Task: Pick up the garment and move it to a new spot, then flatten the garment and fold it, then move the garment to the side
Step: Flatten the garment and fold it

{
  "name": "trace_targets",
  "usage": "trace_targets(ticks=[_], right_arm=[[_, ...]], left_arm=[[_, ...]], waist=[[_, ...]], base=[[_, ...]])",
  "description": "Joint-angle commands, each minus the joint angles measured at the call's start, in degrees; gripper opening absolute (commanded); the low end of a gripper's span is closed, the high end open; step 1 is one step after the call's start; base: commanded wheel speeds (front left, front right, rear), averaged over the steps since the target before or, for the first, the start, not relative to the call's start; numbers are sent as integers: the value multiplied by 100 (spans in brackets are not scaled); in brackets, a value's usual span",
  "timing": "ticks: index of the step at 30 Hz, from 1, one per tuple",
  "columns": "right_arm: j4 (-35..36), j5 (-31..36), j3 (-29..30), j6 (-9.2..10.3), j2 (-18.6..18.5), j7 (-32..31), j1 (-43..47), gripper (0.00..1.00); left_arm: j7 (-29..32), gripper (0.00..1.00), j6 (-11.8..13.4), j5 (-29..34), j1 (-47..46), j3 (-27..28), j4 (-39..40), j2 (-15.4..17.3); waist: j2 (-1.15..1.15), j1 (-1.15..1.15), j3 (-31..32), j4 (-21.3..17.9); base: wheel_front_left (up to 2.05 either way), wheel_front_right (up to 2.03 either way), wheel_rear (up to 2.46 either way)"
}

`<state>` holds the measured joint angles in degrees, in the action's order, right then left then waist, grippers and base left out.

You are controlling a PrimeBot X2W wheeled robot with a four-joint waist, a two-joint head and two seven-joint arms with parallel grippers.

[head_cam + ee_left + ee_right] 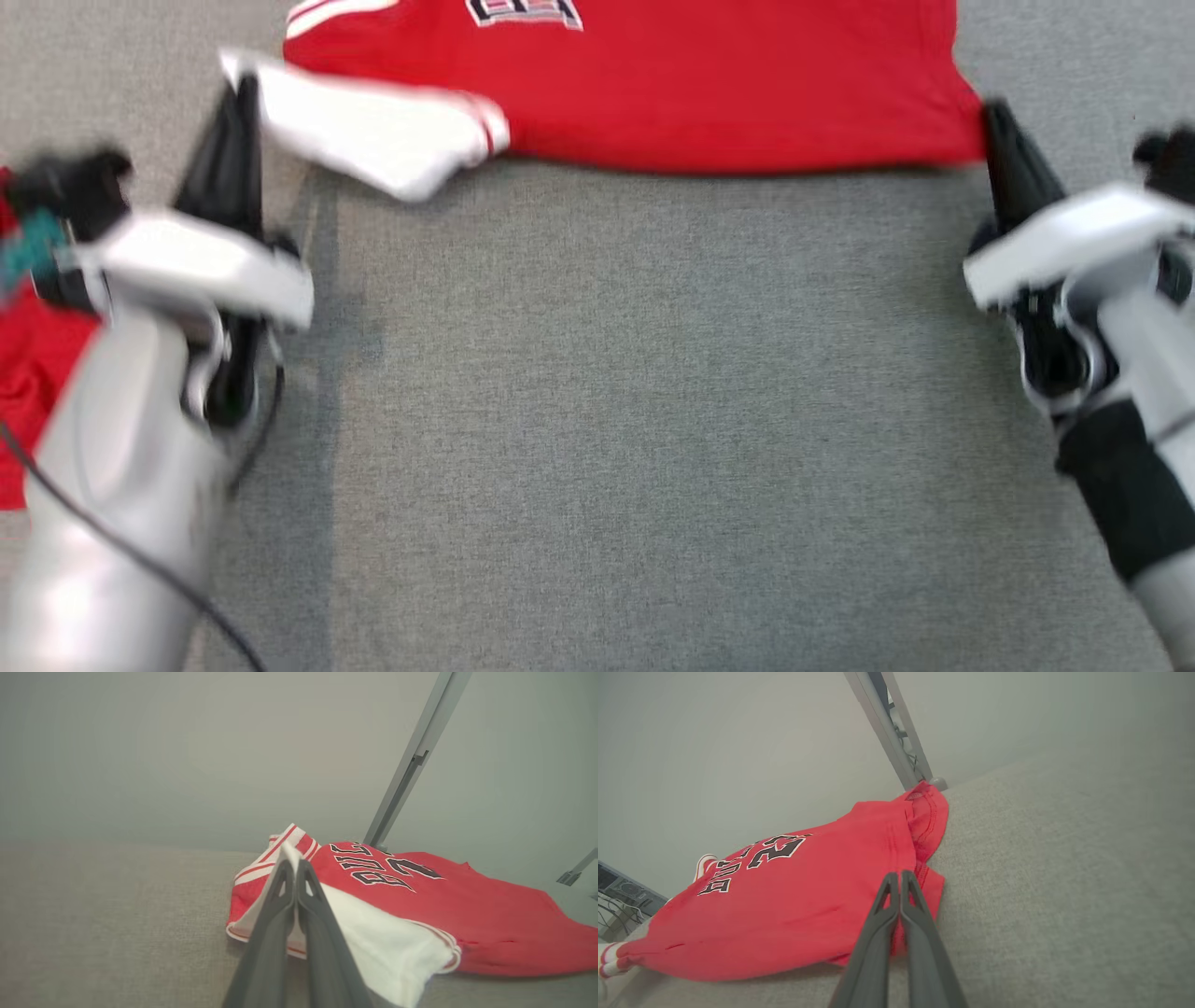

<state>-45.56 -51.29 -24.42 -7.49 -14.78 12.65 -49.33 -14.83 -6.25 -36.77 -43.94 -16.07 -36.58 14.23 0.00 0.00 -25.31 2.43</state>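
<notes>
The garment (709, 84) is a red jersey with white sleeves and black lettering, lying across the far side of the grey cloth surface. My left gripper (241, 89) is shut on the tip of its white sleeve (373, 140), which is lifted and stretched toward the left. In the left wrist view my left gripper (293, 865) pinches that white sleeve (387, 947) between its dark fingers. My right gripper (991, 112) is shut on the garment's red near-right corner. My right gripper (899, 877) in the right wrist view clamps the red hem of the garment (798, 891).
The grey cloth surface (635, 420) spreads wide in front of the jersey. Another red cloth (28, 373) lies at the far left edge behind my left arm. A grey metal post (411, 760) rises behind the jersey, and a second post (887, 723) stands beyond its far corner.
</notes>
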Motion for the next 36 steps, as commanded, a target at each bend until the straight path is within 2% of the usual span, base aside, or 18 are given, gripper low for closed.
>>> trace_targets(ticks=[1,6,9,13,19,26,30,36], right_arm=[[239,-213,-92,0,-91,82,384,0],[818,-508,-258,0,-342,213,1242,0],[1188,-626,-223,0,-500,254,1837,0],[1584,-611,23,0,-635,269,2552,0],[2100,-284,522,0,-631,272,3592,0],[2576,48,1236,0,-510,227,4807,0],[2989,309,1740,0,-278,30,5459,0],[3707,874,2457,0,169,-525,6131,0]], left_arm=[[-27,0,98,75,445,113,340,95],[-20,0,279,59,1674,208,1136,192],[163,0,500,-23,2501,267,1782,329],[601,0,945,-118,3601,292,2881,449],[1298,0,1647,-240,4954,285,4457,572],[1882,0,2213,-258,5909,111,5578,600],[2133,0,2426,-261,6247,-2,5921,623],[2421,0,2608,-197,6414,-19,6323,769]], waist=[[0,0,158,-46],[0,0,439,-107],[0,0,670,-131],[0,0,952,-135],[0,0,1304,-25],[0,0,1555,153],[0,0,1616,166],[0,0,1613,140]], base=[[0,0,0],[0,0,0],[0,0,0],[0,0,0],[0,0,0],[0,0,0],[0,0,0],[0,0,0]])
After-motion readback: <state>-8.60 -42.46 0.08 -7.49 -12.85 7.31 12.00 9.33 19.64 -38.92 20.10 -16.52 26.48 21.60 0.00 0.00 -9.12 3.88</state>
